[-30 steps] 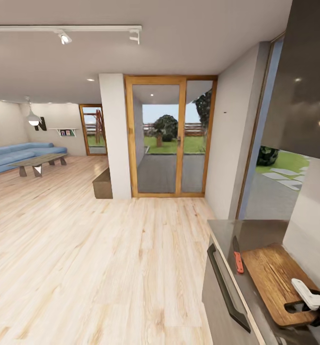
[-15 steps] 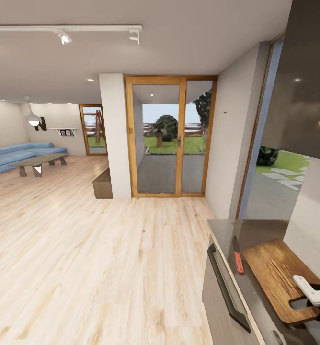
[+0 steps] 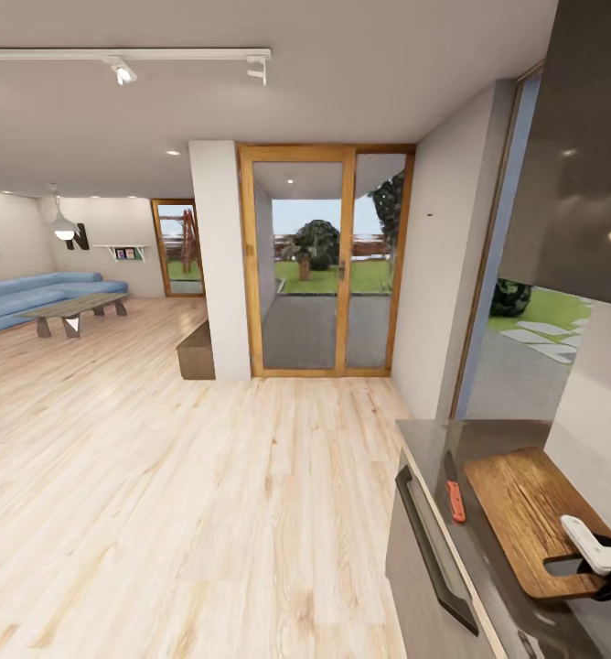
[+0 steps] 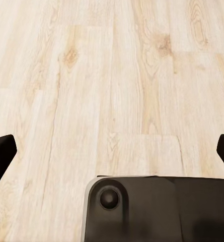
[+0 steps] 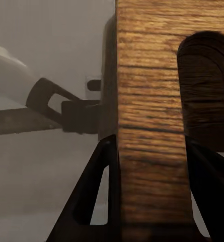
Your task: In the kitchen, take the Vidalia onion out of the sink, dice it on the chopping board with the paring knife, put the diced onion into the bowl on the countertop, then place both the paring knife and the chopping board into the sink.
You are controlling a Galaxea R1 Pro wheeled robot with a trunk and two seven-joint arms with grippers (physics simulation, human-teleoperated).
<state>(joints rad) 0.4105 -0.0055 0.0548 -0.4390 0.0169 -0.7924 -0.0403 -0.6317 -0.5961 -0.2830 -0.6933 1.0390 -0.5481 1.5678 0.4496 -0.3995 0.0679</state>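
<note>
Brown wooden chopping board [image 3: 530, 517], near end fully inside the frame, clamped between the right gripper [image 5: 152, 176] fingers.
Orange-handled paring knife [image 3: 454, 494] lies just beside it on the reflective dark grey countertop [image 3: 452, 437]; light wood floor [image 3: 159, 476] beyond. Left gripper [image 4: 112, 151] fingers spread apart over that floor.

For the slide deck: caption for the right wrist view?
Right end effector shut on the edge of the chopping board, wood grain close up, grey countertop behind.
</note>
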